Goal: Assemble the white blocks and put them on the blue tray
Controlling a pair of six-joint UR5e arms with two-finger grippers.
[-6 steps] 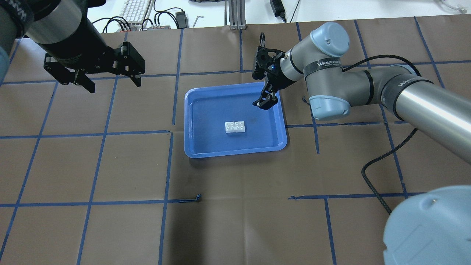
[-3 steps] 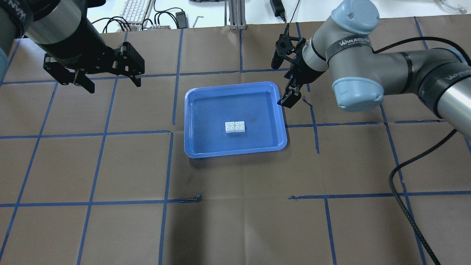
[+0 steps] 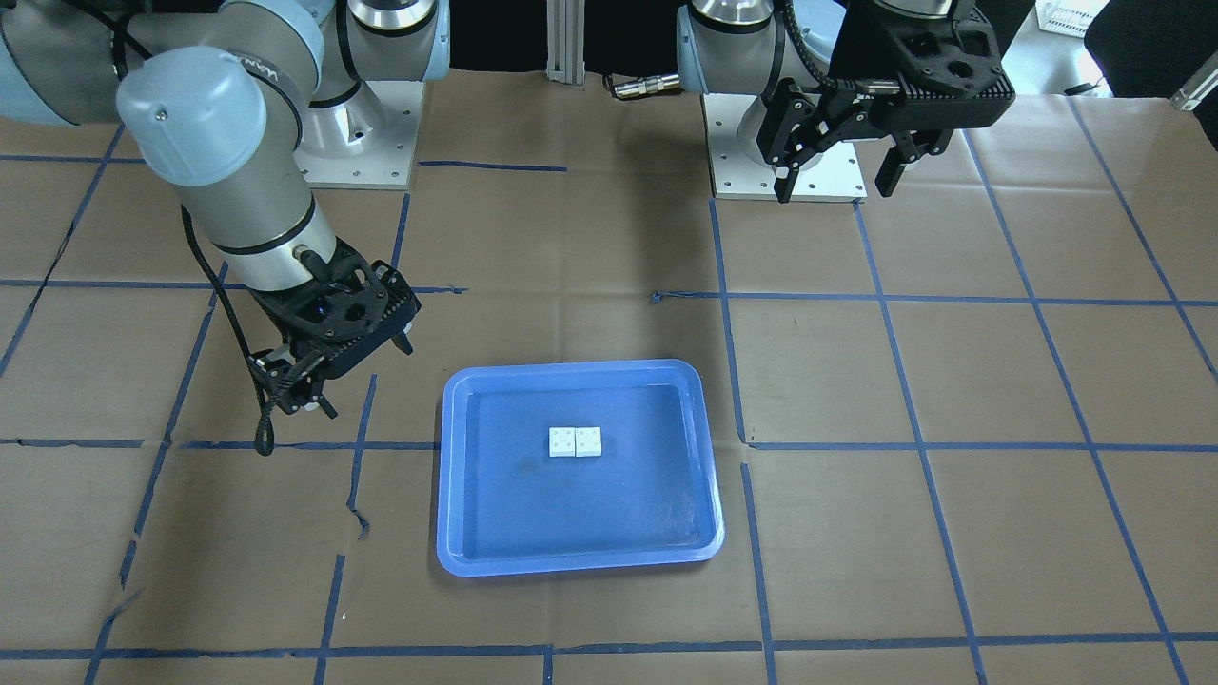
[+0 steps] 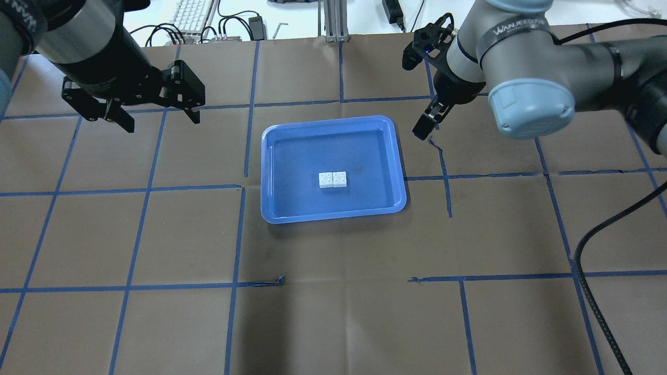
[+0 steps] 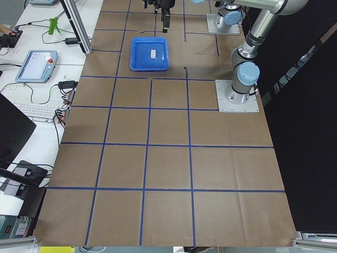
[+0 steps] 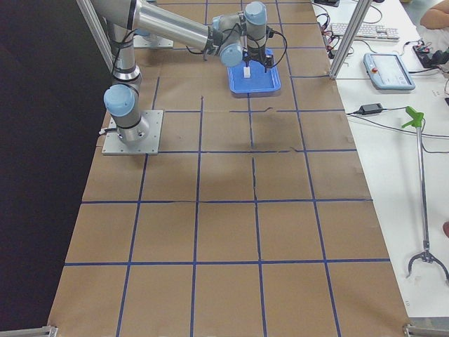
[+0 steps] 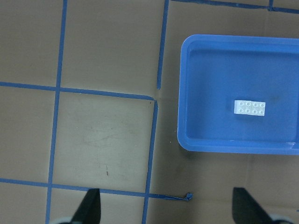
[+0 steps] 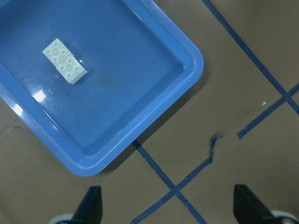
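The two white blocks (image 4: 333,179) sit joined side by side, studs up, in the middle of the blue tray (image 4: 266,172). They also show in the front view (image 3: 575,441), the left wrist view (image 7: 250,108) and the right wrist view (image 8: 64,61). My right gripper (image 4: 424,124) is open and empty, above the table just past the tray's far right corner (image 8: 196,70). My left gripper (image 4: 159,119) is open and empty, high above the table well to the left of the tray (image 7: 182,93).
Brown paper with a blue tape grid covers the table. A keyboard (image 4: 190,15) and cables lie beyond the far edge. My right arm's black cable (image 4: 589,271) hangs over the right side. A torn tape end (image 4: 280,280) lies near the tray.
My right gripper has moved from over the tray's far right part out past its rim, to the right and farther away. The left gripper and the blocks have not moved.
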